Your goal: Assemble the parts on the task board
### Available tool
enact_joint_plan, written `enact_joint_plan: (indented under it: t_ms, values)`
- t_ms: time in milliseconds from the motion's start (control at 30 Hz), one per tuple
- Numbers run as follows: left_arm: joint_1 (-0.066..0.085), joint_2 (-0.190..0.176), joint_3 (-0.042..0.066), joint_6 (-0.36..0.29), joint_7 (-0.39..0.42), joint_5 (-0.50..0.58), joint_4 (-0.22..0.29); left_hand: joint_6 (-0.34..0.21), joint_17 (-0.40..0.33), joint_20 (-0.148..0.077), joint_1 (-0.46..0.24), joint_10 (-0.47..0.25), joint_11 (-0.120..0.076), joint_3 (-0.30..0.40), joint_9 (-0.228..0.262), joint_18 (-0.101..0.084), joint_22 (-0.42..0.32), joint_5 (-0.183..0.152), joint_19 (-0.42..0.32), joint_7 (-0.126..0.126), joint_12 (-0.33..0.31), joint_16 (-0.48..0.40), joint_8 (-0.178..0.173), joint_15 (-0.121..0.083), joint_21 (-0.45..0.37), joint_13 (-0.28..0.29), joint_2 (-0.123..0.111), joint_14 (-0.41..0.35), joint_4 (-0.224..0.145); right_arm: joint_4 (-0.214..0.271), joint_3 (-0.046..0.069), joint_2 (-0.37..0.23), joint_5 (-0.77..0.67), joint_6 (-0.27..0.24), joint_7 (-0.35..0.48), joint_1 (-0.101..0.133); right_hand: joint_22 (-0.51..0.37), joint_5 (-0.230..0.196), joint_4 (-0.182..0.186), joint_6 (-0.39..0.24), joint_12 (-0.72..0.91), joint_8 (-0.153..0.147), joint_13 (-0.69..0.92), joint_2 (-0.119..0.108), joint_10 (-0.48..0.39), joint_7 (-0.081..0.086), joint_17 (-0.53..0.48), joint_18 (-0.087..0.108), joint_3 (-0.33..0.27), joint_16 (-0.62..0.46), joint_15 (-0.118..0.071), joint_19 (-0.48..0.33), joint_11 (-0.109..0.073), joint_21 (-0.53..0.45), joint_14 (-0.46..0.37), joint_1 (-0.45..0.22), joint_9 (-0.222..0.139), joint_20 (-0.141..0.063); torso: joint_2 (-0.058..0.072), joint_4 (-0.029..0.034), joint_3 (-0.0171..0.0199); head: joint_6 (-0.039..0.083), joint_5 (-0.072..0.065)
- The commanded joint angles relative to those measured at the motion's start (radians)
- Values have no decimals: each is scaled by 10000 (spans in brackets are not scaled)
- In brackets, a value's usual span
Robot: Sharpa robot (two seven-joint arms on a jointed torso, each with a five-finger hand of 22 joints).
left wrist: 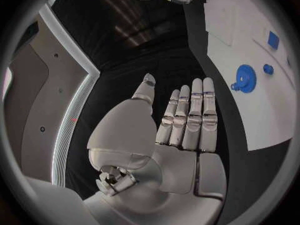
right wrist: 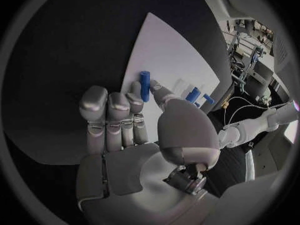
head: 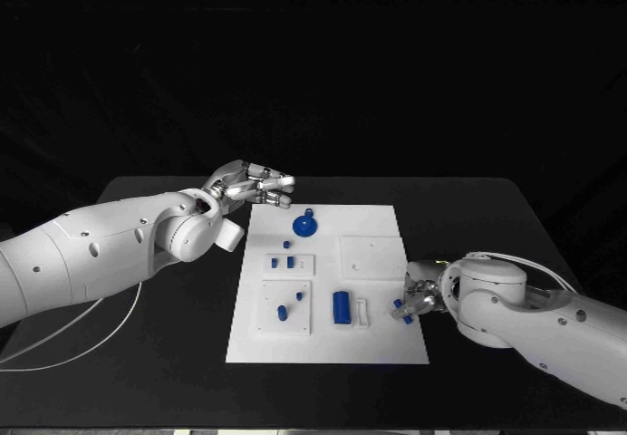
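Pinching a small blue peg (right wrist: 145,86) at the task board (head: 379,222) edge, the right hand (head: 416,301) must seat it next; the left hand (head: 256,186) hovers empty, fingers straight.

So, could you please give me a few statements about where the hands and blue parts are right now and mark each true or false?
1. The right hand pinches a small blue peg at the task board's right edge. True.
2. The left hand holds the blue gear. False: it holds nothing, fingers extended, beyond the board's far left corner; the gear lies on the board.
3. A blue cylinder stands on the board's near half. True.
4. The board is black on a white table. False: the board is white, the table black.
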Motion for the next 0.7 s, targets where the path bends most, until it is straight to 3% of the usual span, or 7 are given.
enact_joint_plan:
  t_ms: [33, 267, 300, 333, 367, 567, 700]
  values:
    - [0, -4, 5, 148, 98, -13, 32, -1, -14, 30, -36, 50, 32, 0, 14, -92, -16, -63, 25, 25, 15, -53, 16, -31, -8, -1, 33, -57, 38, -298, -358, 36, -539, 777, -662, -281, 1107, 114, -612, -734, -64, -41, -87, 187, -68, 412, -1, 38, 308, -30, 99, 89, 26, -73, -6, 103, -7813, 94, -1, -12, 16, -29, -5]
    - [0, -11, 5, 188, 67, -12, 35, -41, -18, 35, 10, 39, 38, -81, 12, -92, -30, -60, 20, 39, 15, -53, 10, -27, -20, -1, 62, -62, 50, -319, -496, 100, -330, 759, -649, -281, 1100, 377, -816, -922, -105, -45, -191, 159, -119, 495, -2, 62, 339, -48, 117, 88, 63, -137, -13, 57, -8204, 112, -12, -14, 14, -48, -9]
    - [0, -12, 5, 192, 54, -12, 37, -41, -18, 35, 10, 39, 38, -81, 12, -92, -30, -60, 20, 39, 15, -53, 10, -27, -20, -1, 62, -62, 50, -315, -503, 102, -230, 711, -645, -282, 1102, 769, -862, -963, -105, -44, -197, 153, -127, 508, 0, 65, 388, -48, 116, 91, 65, -130, -15, 65, -8222, 111, -13, -13, 15, -46, -15]
    - [0, -12, 5, 191, 36, -13, 40, -62, -17, 35, 19, 36, 38, -80, 11, -91, -30, -59, 23, 43, 15, -53, 8, -27, -19, -1, 61, -63, 46, -310, -509, 99, -99, 655, -642, -282, 1105, 1723, -938, -1034, -108, -40, -197, 150, -145, 536, 5, 67, 515, -48, 106, 94, 67, -121, -17, 68, -8240, 101, -12, -10, 11, -44, -22]
    - [0, -12, 5, 191, 20, -14, 42, -81, -16, 36, 23, 31, 41, -78, 10, -90, -30, -56, 23, 50, 15, -52, 9, -26, -19, -1, 62, -62, 43, -306, -513, 91, 56, 605, -639, -282, 1111, 3542, -1081, -1125, -141, -18, -203, 121, -200, 596, 17, 69, 841, -45, 80, 94, 76, -111, -27, 65, -8253, 72, -11, -4, 12, -40, -15]
    - [0, -18, 4, 209, -44, -18, 51, -168, 1, 46, 104, 0, 52, 25, 11, -80, -33, -5, 19, 71, 15, -49, 11, -21, -19, -1, 147, -75, 0, -328, -525, 46, 1018, 314, -622, -282, 1142, 5098, -2051, -1133, -62, -53, -178, 269, -217, 631, 63, 136, 3044, -6, 64, 33, 40, 173, -54, -661, -8267, 59, -20, -27, -1, -36, -23]
    - [0, -18, 4, 225, -65, -20, 58, -182, 9, 47, 111, -7, 53, 48, 11, -76, -32, 3, 20, 76, 15, -48, 12, -21, -17, -1, 154, -75, -18, -330, -527, 37, 1522, 104, -605, -282, 1140, 5217, -2199, -1078, 4, -51, -150, 347, -182, 628, 50, 160, 3406, -14, 61, -44, 22, 399, -54, -844, -8266, 55, -4, -19, 9, -38, -21]
